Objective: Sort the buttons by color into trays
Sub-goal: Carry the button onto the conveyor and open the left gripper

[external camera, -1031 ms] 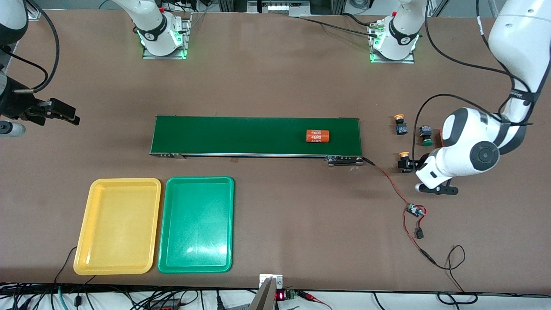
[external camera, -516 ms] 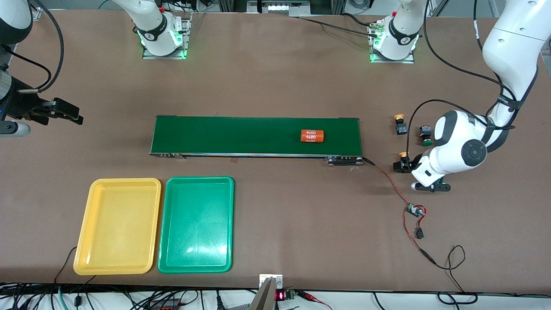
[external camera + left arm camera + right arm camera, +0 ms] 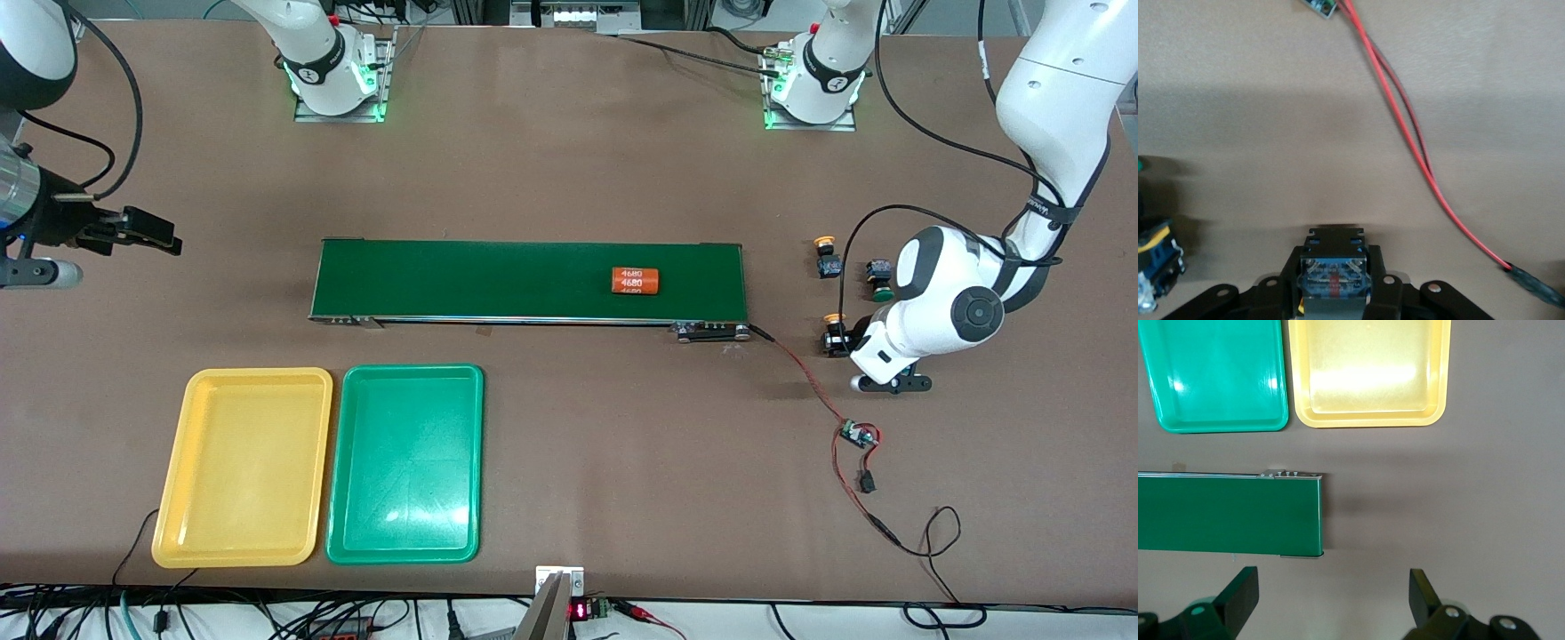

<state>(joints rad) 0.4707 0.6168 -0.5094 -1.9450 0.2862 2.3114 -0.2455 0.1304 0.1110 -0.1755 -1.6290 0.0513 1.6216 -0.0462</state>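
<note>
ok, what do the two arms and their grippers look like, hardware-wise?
Both arms have glossy white shells with dark grey or black joint bands and loose black cables along the links. Each base sits on a metal plate lit green. The left gripper hangs from a white wrist with a round dark grey cap and a black bracket. The right gripper is black, with a silver cylinder beside it; its jaws are black and wedge-shaped.

A wide brown desk (image 3: 551,160) with a matte top fills nearly the whole front view. Light falls evenly from above and throws soft shadows. Along the edge nearest the front camera hangs a tangle of black cables (image 3: 267,618), and a small display with red digits (image 3: 580,612) sits there at mid-edge. At the edge farthest from that camera, grey metal framing (image 3: 569,13) shows past the desk.
</note>
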